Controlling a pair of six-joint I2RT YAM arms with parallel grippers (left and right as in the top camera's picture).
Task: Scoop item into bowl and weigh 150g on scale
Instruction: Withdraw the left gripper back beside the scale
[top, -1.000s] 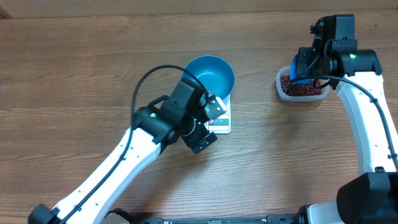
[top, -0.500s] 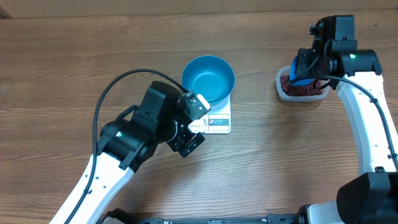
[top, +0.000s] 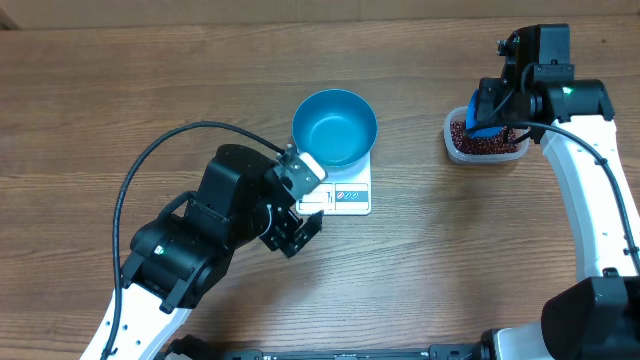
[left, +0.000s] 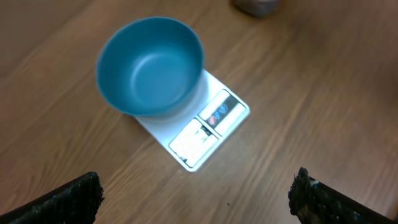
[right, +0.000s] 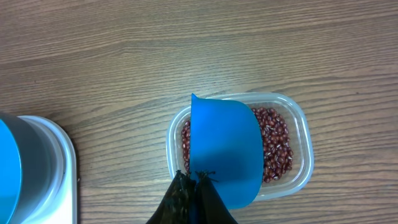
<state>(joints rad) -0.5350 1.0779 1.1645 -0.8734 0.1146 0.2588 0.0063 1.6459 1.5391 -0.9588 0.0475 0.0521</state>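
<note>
I am holding my left gripper near the scale, off its front left corner, and its jaws are standing wide apart with nothing between them. In the left wrist view one dark fingertip is showing at each lower corner, and the scale is lying across the wooden table beyond them.

The bright blue bowl is sitting on the scale, covering its rear part and overhanging the back edge. The scale's display window and label strip are showing in front of the bowl. The bowl is standing upright, its smooth inside facing up.

I am holding my right gripper well to the right of the scale, over the clear plastic tub. Its jaws are pinched tight on the near end of the small blue scoop. The scoop is hanging over the left and middle of the tub, hiding part of what lies below.

The red-brown beans are lying in that tub, showing on both sides of the scoop. The tub is resting on the table, well apart from the scale and the bowl.
</note>
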